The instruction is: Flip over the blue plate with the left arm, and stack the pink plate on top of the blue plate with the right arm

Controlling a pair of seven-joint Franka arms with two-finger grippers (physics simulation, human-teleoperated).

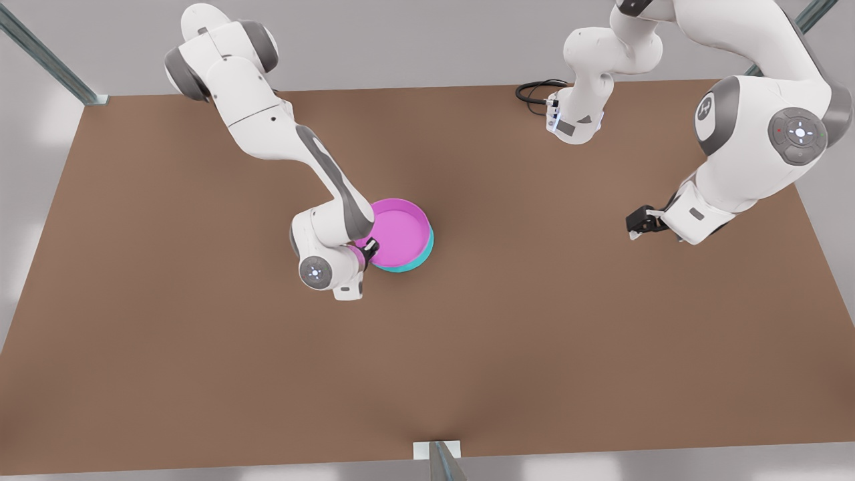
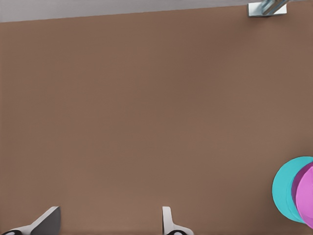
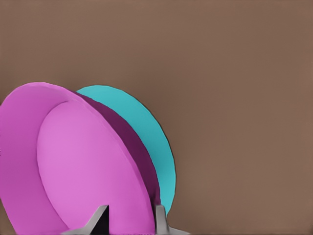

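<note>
pink plate tilted above blue plate; right pincer [image 1: 369, 248] grips pink plate [image 1: 399, 230] rim; left pincer [image 1: 634, 227] wide, apart.

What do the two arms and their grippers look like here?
Both arms are glossy white rounded segments with grey joint bands and round grey caps carrying small lights. The right gripper, at the pink plate, and the waiting left gripper, at the front view's right, are black with pale grey fingertips. A black cable loops behind the left arm.
</note>
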